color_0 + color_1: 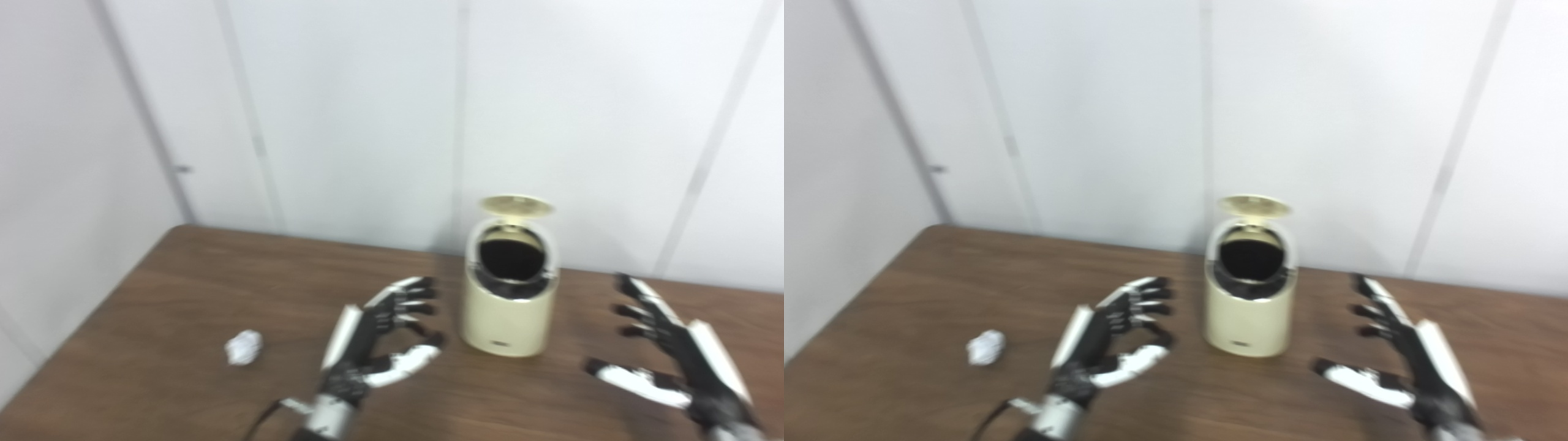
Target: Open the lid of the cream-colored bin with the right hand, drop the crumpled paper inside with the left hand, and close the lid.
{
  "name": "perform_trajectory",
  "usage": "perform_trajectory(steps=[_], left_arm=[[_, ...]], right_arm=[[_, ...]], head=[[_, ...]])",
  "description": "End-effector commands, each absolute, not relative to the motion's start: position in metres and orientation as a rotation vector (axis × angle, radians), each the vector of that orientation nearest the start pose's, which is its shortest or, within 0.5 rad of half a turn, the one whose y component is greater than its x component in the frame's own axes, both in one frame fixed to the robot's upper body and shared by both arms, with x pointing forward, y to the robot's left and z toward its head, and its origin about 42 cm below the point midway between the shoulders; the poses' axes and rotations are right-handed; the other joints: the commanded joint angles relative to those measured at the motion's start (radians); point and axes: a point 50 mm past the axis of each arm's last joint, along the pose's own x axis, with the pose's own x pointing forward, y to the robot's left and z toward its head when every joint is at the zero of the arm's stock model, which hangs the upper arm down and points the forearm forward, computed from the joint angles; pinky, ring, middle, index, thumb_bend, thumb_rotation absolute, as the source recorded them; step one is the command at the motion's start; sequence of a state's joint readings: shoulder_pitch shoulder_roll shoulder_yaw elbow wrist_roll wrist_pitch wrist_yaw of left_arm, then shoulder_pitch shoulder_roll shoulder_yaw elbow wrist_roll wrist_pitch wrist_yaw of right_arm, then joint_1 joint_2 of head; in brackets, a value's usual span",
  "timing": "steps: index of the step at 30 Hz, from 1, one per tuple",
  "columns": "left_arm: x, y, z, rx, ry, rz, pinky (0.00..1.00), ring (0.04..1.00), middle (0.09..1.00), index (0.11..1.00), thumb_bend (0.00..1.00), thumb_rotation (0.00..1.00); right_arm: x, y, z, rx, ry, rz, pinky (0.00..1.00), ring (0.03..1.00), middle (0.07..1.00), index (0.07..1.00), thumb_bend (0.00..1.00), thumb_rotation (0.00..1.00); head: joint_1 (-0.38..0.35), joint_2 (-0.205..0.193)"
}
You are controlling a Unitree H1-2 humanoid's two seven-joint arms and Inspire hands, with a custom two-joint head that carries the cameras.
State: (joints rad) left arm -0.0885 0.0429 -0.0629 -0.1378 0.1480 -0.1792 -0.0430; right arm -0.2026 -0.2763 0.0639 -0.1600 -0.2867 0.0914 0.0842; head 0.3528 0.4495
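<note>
Cream-colored round plastic bin (508, 306) stands near my brown wooden table's (184, 294) far edge, lid (516, 206) tipped up. White crumpled paper ball (244, 347) lies toward the left edge. I see left hand (380, 340) and right hand (667, 349) spread wide, empty.

Cream bin (508, 312) (black inside), white paper (244, 347), brown table (184, 288)

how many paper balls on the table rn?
1. The crumpled paper lies on the table, left of the left robot hand, apart from it. The cream-colored bin stands open; its dark inside could hide more.
</note>
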Motion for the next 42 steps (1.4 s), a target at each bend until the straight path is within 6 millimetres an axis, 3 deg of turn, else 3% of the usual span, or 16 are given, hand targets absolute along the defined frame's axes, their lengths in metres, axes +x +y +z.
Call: perform_trajectory(steps=[1,6,11,16,21,26,29,33,42], left_arm=[[0.307,0.190,0.181,0.195,-0.466,-0.118,0.58,0.718,0.789,0.827,0.57,0.28],[0.299,0.195,0.187,0.239,-0.446,-0.097,0.60,0.732,0.797,0.832,0.56,0.26],[0.284,0.213,0.211,0.415,-0.365,-0.084,0.60,0.718,0.784,0.820,0.59,0.18],[0.276,0.242,0.233,0.615,-0.344,-0.060,0.54,0.680,0.757,0.782,0.63,0.10],[0.275,0.274,0.254,0.793,-0.342,-0.033,0.57,0.672,0.721,0.747,0.66,0.01],[0.276,0.306,0.275,0.938,-0.317,-0.027,0.54,0.652,0.712,0.732,0.71,0.00],[0.275,0.325,0.289,1.113,-0.239,-0.011,0.52,0.643,0.711,0.712,0.73,0.00],[0.272,0.337,0.299,1.272,-0.189,0.045,0.51,0.632,0.695,0.678,0.79,0.00],[0.275,0.366,0.314,1.520,-0.032,0.090,0.49,0.626,0.703,0.706,0.86,0.00]], right_arm=[[0.339,-0.259,0.216,-0.559,-0.294,0.116,0.76,0.864,0.943,0.961,0.75,0.29],[0.339,-0.258,0.221,-0.557,-0.273,0.132,0.71,0.861,0.957,0.963,0.76,0.35],[0.340,-0.257,0.218,-0.565,-0.266,0.133,0.63,0.844,0.938,0.944,0.80,0.43],[0.341,-0.258,0.217,-0.580,-0.259,0.146,0.57,0.829,0.938,0.948,0.82,0.49],[0.341,-0.257,0.217,-0.584,-0.256,0.150,0.54,0.829,0.934,0.947,0.78,0.47],[0.342,-0.257,0.217,-0.581,-0.253,0.152,0.54,0.829,0.941,0.948,0.77,0.45],[0.342,-0.258,0.218,-0.586,-0.256,0.154,0.53,0.825,0.939,0.948,0.77,0.46],[0.342,-0.259,0.218,-0.592,-0.254,0.153,0.50,0.819,0.938,0.948,0.77,0.49],[0.343,-0.259,0.218,-0.586,-0.251,0.155,0.47,0.802,0.926,0.935,0.78,0.49]], head=[[0.047,-0.006],[0.108,-0.018],[0.132,-0.022],[0.140,-0.020],[0.134,-0.018],[0.132,-0.016],[0.132,-0.016],[0.131,-0.013],[0.126,-0.006]])
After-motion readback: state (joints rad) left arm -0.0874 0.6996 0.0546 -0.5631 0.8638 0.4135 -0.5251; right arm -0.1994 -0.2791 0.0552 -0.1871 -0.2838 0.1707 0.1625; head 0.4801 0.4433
